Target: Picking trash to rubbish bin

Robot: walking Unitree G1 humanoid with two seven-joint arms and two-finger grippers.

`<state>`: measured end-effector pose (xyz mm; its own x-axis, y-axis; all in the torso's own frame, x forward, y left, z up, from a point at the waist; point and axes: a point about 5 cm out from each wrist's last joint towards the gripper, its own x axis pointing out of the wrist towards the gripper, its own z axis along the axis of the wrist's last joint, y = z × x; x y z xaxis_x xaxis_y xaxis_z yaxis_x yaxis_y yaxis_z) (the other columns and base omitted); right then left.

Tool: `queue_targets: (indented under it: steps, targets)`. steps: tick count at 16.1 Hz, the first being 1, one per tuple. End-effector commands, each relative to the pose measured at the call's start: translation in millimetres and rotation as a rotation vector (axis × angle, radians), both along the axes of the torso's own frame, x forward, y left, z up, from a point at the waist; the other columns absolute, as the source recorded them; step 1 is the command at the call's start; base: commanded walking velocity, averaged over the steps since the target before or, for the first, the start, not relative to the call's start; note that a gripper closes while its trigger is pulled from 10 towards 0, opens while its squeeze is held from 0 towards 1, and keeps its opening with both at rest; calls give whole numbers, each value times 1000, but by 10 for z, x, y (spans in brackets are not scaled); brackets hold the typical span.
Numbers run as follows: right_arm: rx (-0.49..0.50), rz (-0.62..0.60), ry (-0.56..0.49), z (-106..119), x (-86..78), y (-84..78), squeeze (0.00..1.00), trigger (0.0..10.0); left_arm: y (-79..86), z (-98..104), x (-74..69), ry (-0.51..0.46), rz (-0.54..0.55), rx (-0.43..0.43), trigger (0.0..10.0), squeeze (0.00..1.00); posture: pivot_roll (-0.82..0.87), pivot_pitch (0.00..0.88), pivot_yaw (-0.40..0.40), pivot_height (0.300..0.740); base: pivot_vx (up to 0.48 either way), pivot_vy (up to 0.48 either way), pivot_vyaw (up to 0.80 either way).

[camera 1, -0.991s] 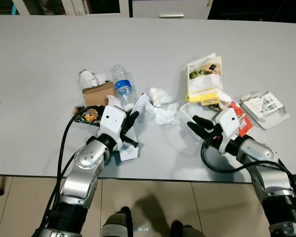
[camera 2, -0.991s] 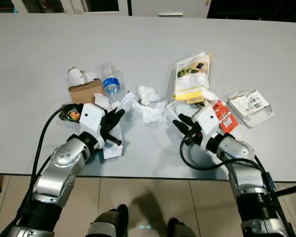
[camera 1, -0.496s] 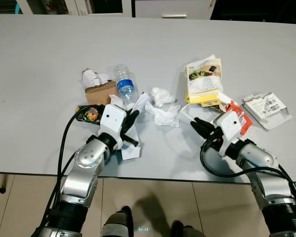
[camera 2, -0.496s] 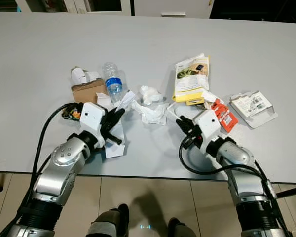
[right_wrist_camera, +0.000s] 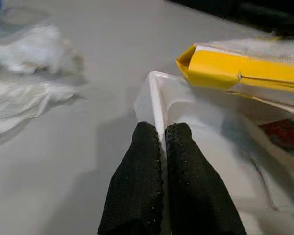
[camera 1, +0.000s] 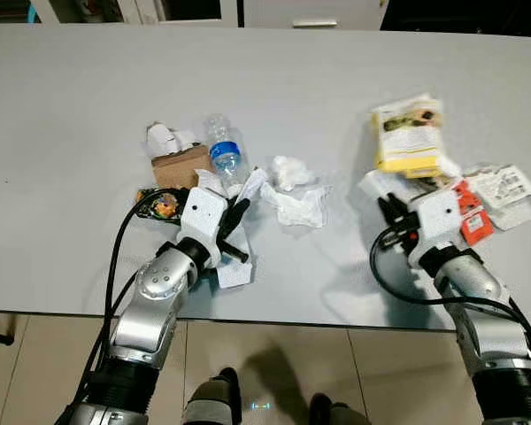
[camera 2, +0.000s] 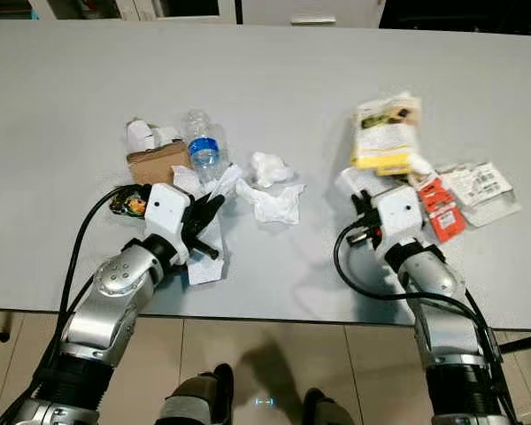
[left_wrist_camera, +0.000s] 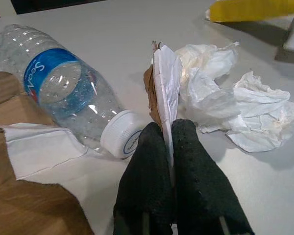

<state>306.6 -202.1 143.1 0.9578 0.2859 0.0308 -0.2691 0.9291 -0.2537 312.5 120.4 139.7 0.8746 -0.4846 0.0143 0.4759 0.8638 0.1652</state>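
Note:
On the grey table (camera 1: 88, 97) lies scattered trash. My left gripper (camera 1: 234, 219) is shut on a folded white paper (left_wrist_camera: 167, 78) with brown card behind it, next to a clear water bottle (camera 1: 221, 152) with a blue label. Crumpled white tissue (camera 1: 294, 191) lies in the middle. My right gripper (camera 1: 388, 209) is shut on the rim of a white plastic tray (right_wrist_camera: 154, 95). Against that tray sit a yellow packet (camera 1: 409, 135), a red packet (camera 1: 470, 220) and a blister pack (camera 1: 514, 187).
A brown cardboard piece (camera 1: 179, 166) with white scraps and a dark sweet wrapper (camera 1: 160, 205) lie left of the bottle. The table's front edge (camera 1: 283, 320) runs just below both arms, with tiled floor beneath. The far half of the table is bare.
My right gripper has shut on the plastic tray and moved right, dragging the yellow packet, red packet and blister pack with it. The left gripper stays put on the paper.

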Motion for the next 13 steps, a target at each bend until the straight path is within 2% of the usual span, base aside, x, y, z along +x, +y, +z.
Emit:
queue_targets:
  steps: [1,5,11,13]
  targets:
    - [2,-38,-38,71,-23,-35,0,0,-15,5,8,-7,-8,12,10000,0,258,205,25,740,0,0,0]
    - [28,-123,-199,403,-1,11,0,0,-11,5,20,-9,-4,14,10000,0,259,203,30,740,0,0,0]
    - [33,-156,-336,753,-57,161,0,0,-37,8,35,-12,-6,7,10000,0,250,197,26,740,0,0,0]
    - [29,-157,-349,784,-70,180,0,0,-45,8,38,-13,-7,6,10000,0,250,197,26,740,0,0,0]
